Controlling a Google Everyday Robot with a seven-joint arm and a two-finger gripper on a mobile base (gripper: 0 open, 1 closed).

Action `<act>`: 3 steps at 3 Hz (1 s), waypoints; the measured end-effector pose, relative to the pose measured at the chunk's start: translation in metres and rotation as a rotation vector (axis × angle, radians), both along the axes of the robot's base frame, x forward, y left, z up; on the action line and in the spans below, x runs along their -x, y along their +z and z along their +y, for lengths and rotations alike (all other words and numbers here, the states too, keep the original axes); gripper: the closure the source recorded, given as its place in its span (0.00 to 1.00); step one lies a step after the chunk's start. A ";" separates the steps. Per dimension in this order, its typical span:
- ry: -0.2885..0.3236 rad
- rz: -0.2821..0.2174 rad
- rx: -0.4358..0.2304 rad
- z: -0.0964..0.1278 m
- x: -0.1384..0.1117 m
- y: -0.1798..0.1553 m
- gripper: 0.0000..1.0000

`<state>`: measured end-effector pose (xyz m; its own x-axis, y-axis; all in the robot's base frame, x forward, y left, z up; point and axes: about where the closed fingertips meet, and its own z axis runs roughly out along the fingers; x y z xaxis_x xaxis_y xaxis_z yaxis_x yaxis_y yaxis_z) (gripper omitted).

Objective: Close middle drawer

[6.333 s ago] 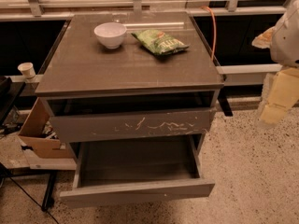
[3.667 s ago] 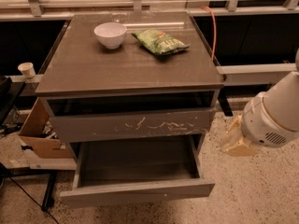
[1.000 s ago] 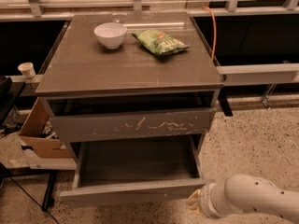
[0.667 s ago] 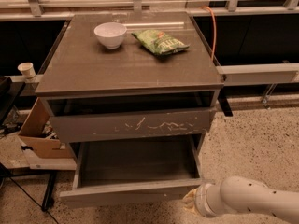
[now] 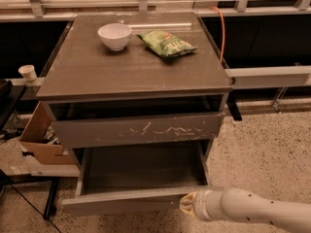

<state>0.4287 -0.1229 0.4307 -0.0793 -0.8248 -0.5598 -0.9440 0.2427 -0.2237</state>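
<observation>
Your gripper (image 5: 188,206) sat low at the right front corner of the middle drawer (image 5: 141,171), its grip impossible to make out. The drawer stood pulled out beneath the scratched drawer front (image 5: 138,130).

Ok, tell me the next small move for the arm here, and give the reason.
Probably push straight in toward the cabinet. The middle drawer stands pulled far out, its bare interior showing, and the claw sits at the right part of its plain front, low in the view. Contact cannot be confirmed.
</observation>
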 end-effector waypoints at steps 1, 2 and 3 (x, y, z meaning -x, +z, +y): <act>0.000 -0.035 -0.022 0.007 -0.010 -0.018 1.00; 0.000 -0.036 -0.022 0.007 -0.010 -0.019 1.00; 0.006 -0.085 -0.002 0.006 -0.019 -0.026 1.00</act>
<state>0.4475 -0.1164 0.4045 -0.0263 -0.8239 -0.5661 -0.9231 0.2374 -0.3027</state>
